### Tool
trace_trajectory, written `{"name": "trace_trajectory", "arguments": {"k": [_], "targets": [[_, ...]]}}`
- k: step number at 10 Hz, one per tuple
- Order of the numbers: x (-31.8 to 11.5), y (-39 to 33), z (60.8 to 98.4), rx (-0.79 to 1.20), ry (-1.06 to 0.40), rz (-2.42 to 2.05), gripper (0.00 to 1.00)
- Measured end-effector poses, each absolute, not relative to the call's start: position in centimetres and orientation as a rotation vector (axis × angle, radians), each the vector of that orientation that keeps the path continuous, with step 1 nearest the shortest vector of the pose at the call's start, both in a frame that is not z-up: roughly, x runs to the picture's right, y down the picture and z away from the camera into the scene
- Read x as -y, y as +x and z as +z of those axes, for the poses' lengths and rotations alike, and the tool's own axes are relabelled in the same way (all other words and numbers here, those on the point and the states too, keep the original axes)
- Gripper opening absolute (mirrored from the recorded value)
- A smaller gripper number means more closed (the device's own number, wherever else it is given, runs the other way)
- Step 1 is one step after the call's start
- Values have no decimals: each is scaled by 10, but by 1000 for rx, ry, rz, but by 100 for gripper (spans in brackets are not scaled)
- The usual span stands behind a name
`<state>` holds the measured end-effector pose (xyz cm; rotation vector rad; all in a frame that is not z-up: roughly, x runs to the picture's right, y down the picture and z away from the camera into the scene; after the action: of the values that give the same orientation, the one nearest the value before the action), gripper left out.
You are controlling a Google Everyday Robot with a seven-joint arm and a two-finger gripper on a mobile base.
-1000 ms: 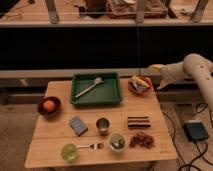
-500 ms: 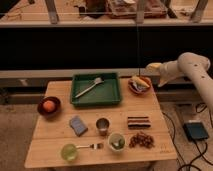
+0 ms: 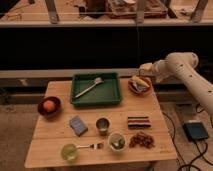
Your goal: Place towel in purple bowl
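My tool (image 3: pixel 145 67) hangs at the back right of the bench (image 3: pixel 55 135), just above and behind the purple bowl (image 3: pixel 139 85). It is mostly open, and has nothing in it. My arm (image 3: pixel 186 70) comes in from the right.

The purple bowl is at the back right corner, just right of the green tray (image 3: pixel 96 90). It holds a yellow thing (image 3: pixel 140 82) and something pale that is too small to make out.

The towel (image 3: pixel 78 125), as best I can tell, is the flat blue-grey square lying mid-bench in front of the tray, well apart from the purple bowl and the tool. A metal cup (image 3: pixel 102 126) is just beside it on the right.

A utensil (image 3: pixel 90 86) lies slantwise in the tray. A dark bowl (image 3: pixel 49 107) at the left edge holds an orange (image 3: pixel 48 105). A green cup (image 3: pixel 69 151) is at the front left, with a fork (image 3: pixel 93 146) beside it.
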<state>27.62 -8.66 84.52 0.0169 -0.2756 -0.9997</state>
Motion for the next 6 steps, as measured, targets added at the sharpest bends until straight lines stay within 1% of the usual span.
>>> {"name": "trace_trajectory", "arguments": {"k": [2, 6], "targets": [[84, 273, 850, 311, -13, -1040, 75], [84, 257, 853, 270, -76, -1135, 75]]}}
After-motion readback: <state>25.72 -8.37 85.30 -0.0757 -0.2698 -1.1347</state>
